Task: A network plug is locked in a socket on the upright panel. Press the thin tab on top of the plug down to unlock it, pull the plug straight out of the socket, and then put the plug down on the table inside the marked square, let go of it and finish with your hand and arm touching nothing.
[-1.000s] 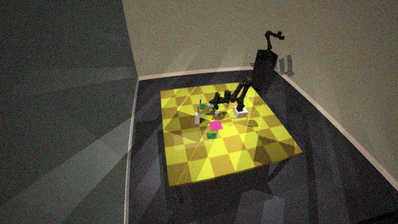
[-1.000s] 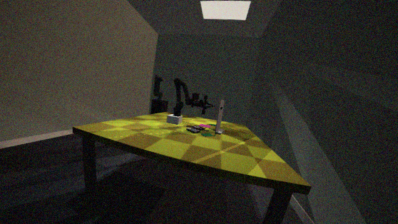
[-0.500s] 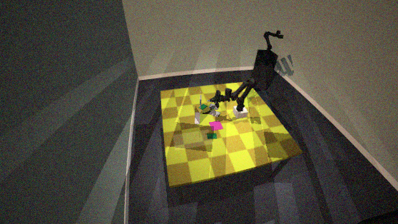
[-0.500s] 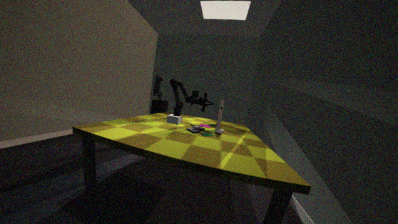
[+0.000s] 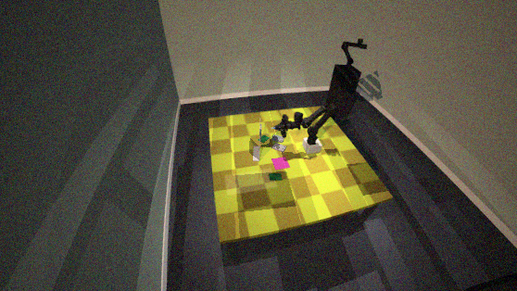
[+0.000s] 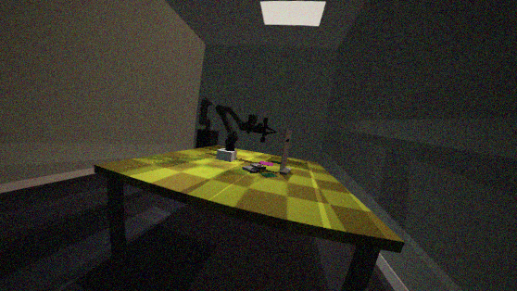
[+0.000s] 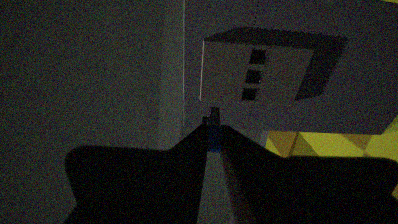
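Observation:
My gripper point(image 5: 274, 128) point(image 6: 275, 132) point(image 7: 214, 131) is shut on a small blue plug point(image 7: 214, 141), which shows between the fingertips in the wrist view with a dark narrow part ahead of it. The upright panel point(image 5: 260, 132) point(image 6: 286, 150) point(image 7: 365, 100) stands a short way ahead of the fingers, with a visible gap in the top and exterior views. Its raised block point(image 7: 225, 70) has three dark openings in a column. The tab cannot be made out clearly. A magenta square point(image 5: 280, 163) point(image 6: 266, 163) lies on the table, below the gripper's height and off to one side.
Flat grey pieces point(image 5: 279, 147) point(image 6: 252, 168) lie near the panel. A dark green patch point(image 5: 275, 176) lies beyond the magenta square, and another green patch point(image 5: 264, 138) is beside the panel. The arm's white base point(image 5: 312, 145) point(image 6: 226, 155) stands on the checkered table point(image 5: 259, 222) point(image 6: 301, 208).

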`<state>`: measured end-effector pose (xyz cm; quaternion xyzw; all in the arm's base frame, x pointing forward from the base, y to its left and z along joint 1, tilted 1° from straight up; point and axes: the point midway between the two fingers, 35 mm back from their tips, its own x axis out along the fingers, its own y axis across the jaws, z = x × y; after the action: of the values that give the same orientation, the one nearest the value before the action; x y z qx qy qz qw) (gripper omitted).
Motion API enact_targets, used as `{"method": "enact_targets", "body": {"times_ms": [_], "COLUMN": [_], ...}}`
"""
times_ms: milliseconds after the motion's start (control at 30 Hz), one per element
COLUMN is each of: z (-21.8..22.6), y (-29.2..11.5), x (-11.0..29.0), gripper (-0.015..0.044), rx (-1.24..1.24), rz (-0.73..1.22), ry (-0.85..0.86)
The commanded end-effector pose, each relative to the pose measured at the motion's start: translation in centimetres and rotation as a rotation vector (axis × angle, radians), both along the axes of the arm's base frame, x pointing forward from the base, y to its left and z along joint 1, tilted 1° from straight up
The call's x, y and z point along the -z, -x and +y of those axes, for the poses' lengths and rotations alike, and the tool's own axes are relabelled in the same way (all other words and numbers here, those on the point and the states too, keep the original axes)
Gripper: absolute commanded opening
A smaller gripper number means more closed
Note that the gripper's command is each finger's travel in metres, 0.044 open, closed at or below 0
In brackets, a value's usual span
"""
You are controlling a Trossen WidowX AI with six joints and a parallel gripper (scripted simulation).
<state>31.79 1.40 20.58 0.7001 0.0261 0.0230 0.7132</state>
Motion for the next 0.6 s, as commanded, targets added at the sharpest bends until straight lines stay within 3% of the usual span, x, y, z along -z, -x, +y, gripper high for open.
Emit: {"method": "enact_targets", "body": {"times_ms": [0, 567], "z": [0.0, 4.7], "y": [0.2, -1.1], "x": [-0.8, 6.8], "gripper": [0.0, 0.0], "rx": [-0.004, -0.127], "rz": [-0.011, 0.368], "ry": [-0.006, 0.029]}}
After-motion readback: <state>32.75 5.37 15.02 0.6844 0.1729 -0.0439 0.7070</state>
